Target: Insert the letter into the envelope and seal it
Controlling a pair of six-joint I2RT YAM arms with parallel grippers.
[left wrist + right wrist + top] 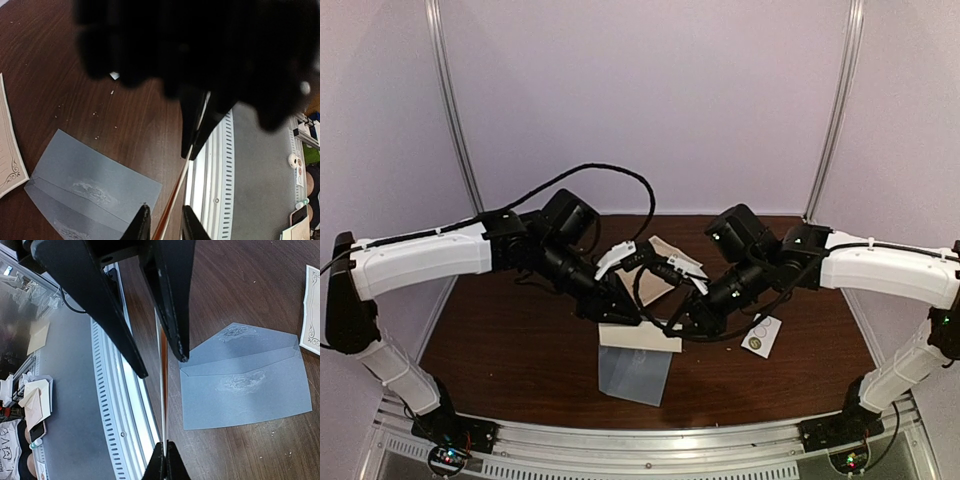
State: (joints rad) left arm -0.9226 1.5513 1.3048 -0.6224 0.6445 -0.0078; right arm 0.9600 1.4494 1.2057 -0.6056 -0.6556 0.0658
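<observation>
The grey-blue envelope (634, 375) lies flat on the brown table, near the front edge; it also shows in the left wrist view (90, 187) and the right wrist view (245, 390). The letter (640, 337), a cream card, is held in the air just above it, seen edge-on in both wrist views (161, 390). My right gripper (164, 462) is shut on the letter's edge. My left gripper (165, 227) is open, its fingers (141, 225) apart on either side of the letter's edge (175, 192). Both grippers meet over the table's middle (625, 310), (688, 322).
A second cream sheet with an ornate border (7, 150) lies beside the envelope and shows behind the grippers (665, 258). A small white sticker strip with circles (761, 336) lies to the right. The slotted metal rail (112, 405) marks the table's front edge.
</observation>
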